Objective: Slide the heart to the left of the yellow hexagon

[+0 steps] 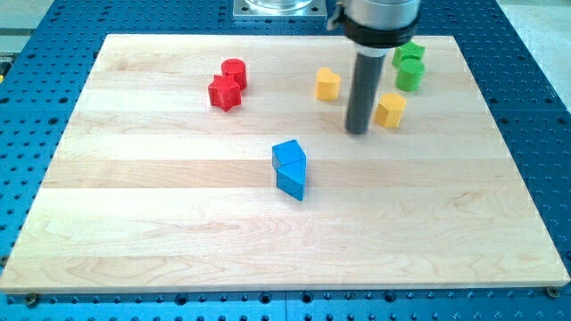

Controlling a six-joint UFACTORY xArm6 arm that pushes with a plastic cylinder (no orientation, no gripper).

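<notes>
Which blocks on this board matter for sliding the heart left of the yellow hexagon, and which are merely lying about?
Job:
yellow heart block
yellow hexagon block
my tip, just left of the hexagon

Lying about:
two red blocks, touching
two green blocks, touching
two blue blocks, touching

You see my tip (pixel 358 130) on the board (pixel 134 232), just left of the yellow hexagon (pixel 390 110), apparently not touching. The yellow heart (pixel 327 84) sits up-left of the tip, apart. Two green blocks (pixel 409 66) touch at the view's top right. Red cylinder (pixel 235 71) and red star (pixel 224 92) touch at upper left. Two blue blocks (pixel 290 168) touch mid-board.
</notes>
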